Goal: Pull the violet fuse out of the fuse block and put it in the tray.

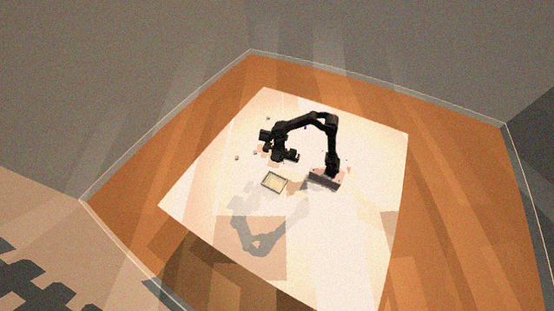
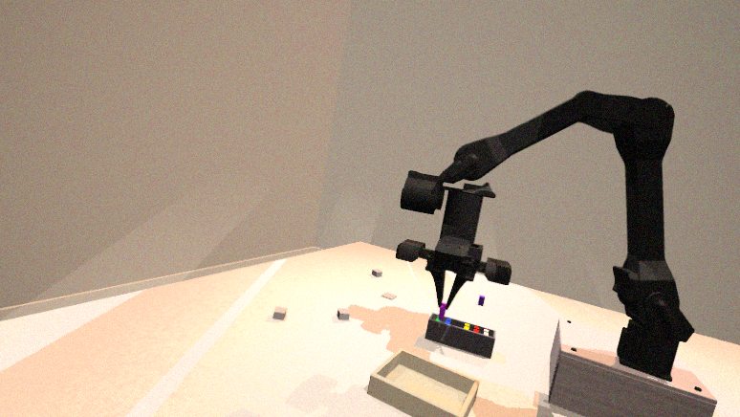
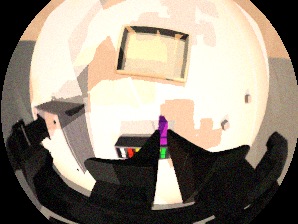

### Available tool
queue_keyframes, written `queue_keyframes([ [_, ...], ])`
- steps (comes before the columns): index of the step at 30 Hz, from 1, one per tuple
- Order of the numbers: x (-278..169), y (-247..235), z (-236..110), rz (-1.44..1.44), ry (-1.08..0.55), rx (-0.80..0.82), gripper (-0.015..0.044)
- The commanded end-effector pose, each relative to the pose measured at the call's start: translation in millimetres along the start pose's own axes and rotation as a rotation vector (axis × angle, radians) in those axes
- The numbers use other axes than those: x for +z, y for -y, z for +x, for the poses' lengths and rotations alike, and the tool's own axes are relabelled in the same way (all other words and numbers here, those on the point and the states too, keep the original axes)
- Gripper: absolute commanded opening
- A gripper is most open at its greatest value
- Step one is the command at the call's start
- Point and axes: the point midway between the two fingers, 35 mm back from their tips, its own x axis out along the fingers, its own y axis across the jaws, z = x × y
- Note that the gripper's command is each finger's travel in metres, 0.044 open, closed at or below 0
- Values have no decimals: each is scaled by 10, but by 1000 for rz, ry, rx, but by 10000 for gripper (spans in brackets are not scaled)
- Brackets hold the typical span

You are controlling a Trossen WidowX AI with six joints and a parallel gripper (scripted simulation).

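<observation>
My gripper [image 2: 443, 305] [image 3: 162, 132] [image 1: 277, 156] points straight down and is shut on the violet fuse [image 2: 443, 312] [image 3: 162, 127]. The fuse hangs upright, its lower end just over the left end of the dark fuse block [image 2: 461, 339] [image 3: 127, 144], by the green fuse [image 2: 437, 319]. Blue, yellow, red and white fuses sit in the block's other slots. The tan tray [image 2: 385, 369] [image 3: 154, 30] [image 1: 267, 177] stands on the table close in front of the block and holds nothing.
The arm's base sits on a grey pedestal [image 2: 595, 385] to the right of the tray. A small loose violet piece [image 2: 481, 299] lies behind the block. Small grey cubes [image 2: 279, 313] [image 2: 342, 313] [image 2: 377, 272] are scattered to the left and behind.
</observation>
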Motion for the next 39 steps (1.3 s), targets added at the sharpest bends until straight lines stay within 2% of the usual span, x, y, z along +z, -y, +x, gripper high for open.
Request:
queue_keyframes([
  [1,206,29,-12,2,7,-2,0],
  [19,1193,-66,-17,2,15,-1,0],
  [39,1209,-64,249,2,15,-1,0],
])
